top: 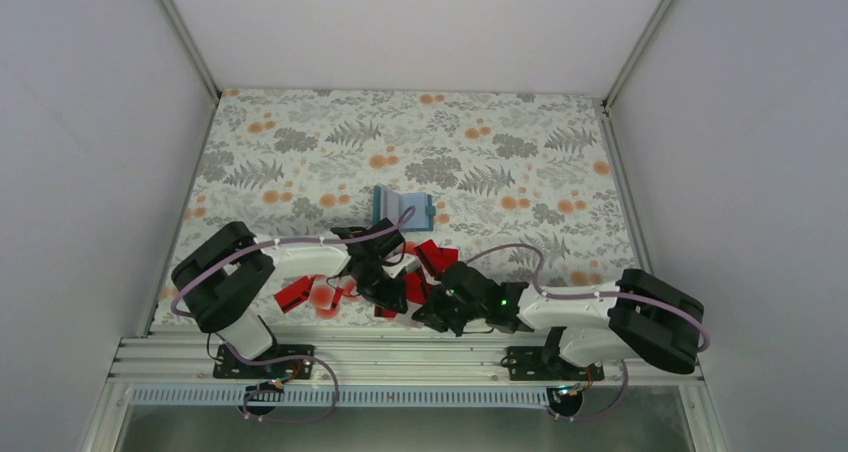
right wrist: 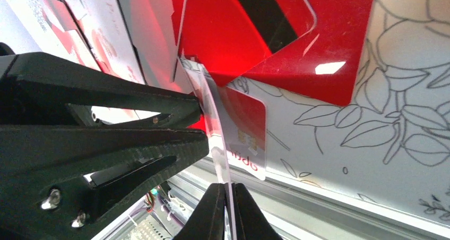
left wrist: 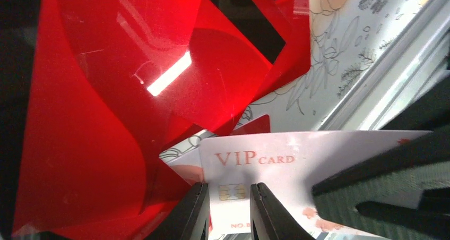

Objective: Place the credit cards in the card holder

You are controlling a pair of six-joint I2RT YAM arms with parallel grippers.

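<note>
The teal card holder (top: 403, 208) lies open on the flowered cloth, beyond both grippers. Red credit cards (top: 428, 257) lie scattered in front of it, with one more (top: 296, 294) to the left. My right gripper (right wrist: 229, 189) (top: 432, 310) is shut on the edge of a white VIP card (right wrist: 215, 128), which bends upward from its fingers. In the left wrist view the same white card (left wrist: 297, 160) lies face-on behind my left gripper (left wrist: 228, 189) (top: 385, 290), whose jaws stand a little apart. The right fingers (left wrist: 382, 181) cover the card's right end. Red cards (left wrist: 175, 65) fill that view behind it.
An aluminium rail (top: 400, 357) (right wrist: 329, 203) runs along the table's near edge, just below both grippers. White enclosure walls stand left, right and behind. The left gripper's black fingers (right wrist: 132, 144) fill the left of the right wrist view, their tips at the card.
</note>
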